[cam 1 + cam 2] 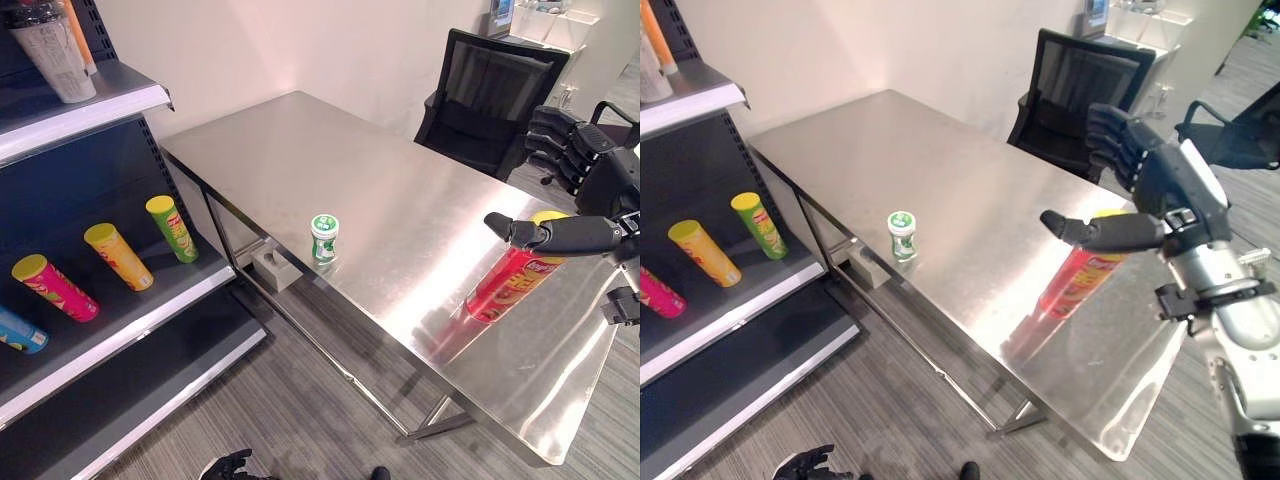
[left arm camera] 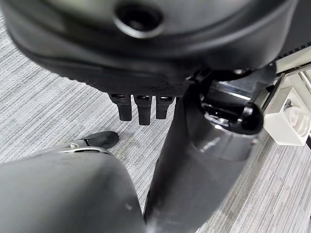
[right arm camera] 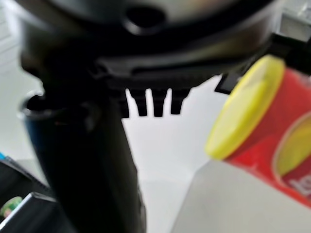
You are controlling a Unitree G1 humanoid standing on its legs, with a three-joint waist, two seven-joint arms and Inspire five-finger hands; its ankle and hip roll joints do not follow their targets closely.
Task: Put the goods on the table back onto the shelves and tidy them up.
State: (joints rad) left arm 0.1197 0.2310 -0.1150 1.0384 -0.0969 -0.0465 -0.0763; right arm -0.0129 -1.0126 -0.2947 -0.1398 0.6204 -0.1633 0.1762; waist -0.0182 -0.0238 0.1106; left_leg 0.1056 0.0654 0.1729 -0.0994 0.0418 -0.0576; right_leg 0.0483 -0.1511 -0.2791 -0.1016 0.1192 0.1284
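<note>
We are viewing a steel table [image 1: 300, 160] with two goods standing on it. The right hand [image 1: 1140, 165] is hovering above the table's right part, fingers spread and nearly straight, thumb stretched out toward the left; it is holding nothing. A red can [image 1: 508, 282] with a yellow lid is standing upright directly beneath and just behind the thumb, apart from the fingers. In the right wrist view we are seeing this can [image 3: 265, 145] just beside the palm, with open space between them.

A small green-and-white bottle [image 1: 324, 238] is standing well to the left of the right hand, near the table's front edge.

Farther left of that hand, a dark shelf [image 1: 120, 310] is carrying four cans standing upright: a green can [image 1: 173, 228], an orange can [image 1: 119, 256], a pink can [image 1: 55, 288] and a blue can [image 1: 20, 330]. A white container [image 1: 55, 50] is standing on the shelf board above them.

The left hand [image 2: 141, 104] is hanging low over the grey carpet [image 2: 43, 107], fingers relaxed and holding nothing. Behind the right hand, a black office chair [image 1: 490, 100] is standing at the table's far side.
</note>
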